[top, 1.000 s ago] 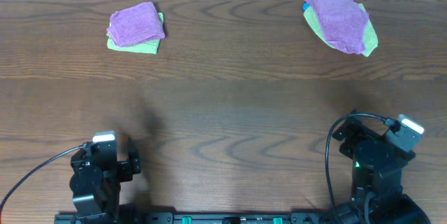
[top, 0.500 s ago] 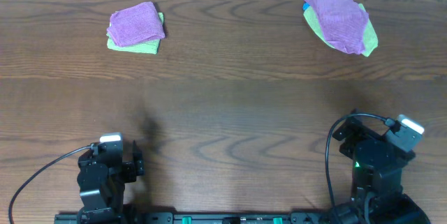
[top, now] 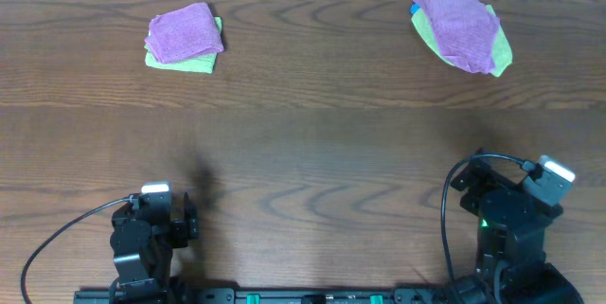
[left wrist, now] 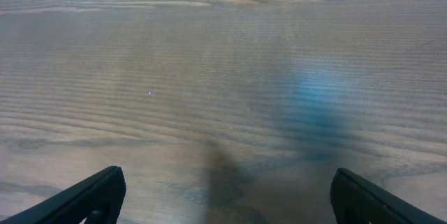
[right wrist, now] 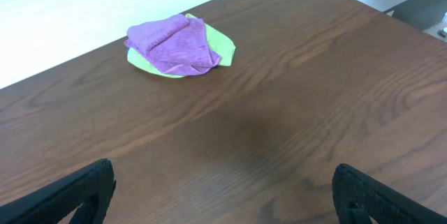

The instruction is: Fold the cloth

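The cloth (top: 183, 31) is purple-pink and lies folded into a small square at the far left of the table, on top of a light green cloth (top: 180, 60). My left gripper (left wrist: 227, 182) is open over bare wood near the front edge, far from the cloth, and holds nothing. My right gripper (right wrist: 223, 175) is also open and empty, at the front right. Neither wrist view shows the folded cloth.
At the far right a loose purple cloth (top: 456, 22) lies heaped on green (top: 500, 56) and blue ones; the right wrist view shows this heap (right wrist: 174, 42) near the table's back edge. Both arm bases (top: 142, 252) (top: 511, 233) stand at the front edge.
My left arm has moved lower toward the table. The right arm and both piles have not moved.
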`<state>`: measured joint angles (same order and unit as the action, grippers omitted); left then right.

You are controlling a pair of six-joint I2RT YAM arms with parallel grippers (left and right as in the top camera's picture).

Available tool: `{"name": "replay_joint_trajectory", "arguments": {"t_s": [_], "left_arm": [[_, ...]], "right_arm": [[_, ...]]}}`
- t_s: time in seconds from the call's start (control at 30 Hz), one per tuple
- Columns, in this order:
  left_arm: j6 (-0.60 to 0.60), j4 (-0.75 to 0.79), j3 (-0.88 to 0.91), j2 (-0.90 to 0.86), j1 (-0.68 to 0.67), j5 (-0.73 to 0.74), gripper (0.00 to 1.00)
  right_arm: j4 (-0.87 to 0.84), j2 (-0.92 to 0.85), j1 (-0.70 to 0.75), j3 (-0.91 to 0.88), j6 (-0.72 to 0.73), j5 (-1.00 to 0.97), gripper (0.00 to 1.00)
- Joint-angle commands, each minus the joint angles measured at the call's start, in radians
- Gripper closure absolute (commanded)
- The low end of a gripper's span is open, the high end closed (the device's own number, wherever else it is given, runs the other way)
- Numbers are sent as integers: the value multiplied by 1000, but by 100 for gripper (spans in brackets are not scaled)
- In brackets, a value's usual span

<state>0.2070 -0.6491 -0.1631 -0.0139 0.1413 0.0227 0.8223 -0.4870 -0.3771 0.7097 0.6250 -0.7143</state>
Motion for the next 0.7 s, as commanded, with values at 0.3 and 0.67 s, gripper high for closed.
{"name": "replay_joint_trajectory", "arguments": {"t_s": [0.3,0.67], "left_arm": [[6,-6,7,10,2,-7,5],[6,-6,7,10,2,-7,5]], "right_arm": [[1,2,5,1,14,-11,1],[1,2,5,1,14,-11,1]]}}
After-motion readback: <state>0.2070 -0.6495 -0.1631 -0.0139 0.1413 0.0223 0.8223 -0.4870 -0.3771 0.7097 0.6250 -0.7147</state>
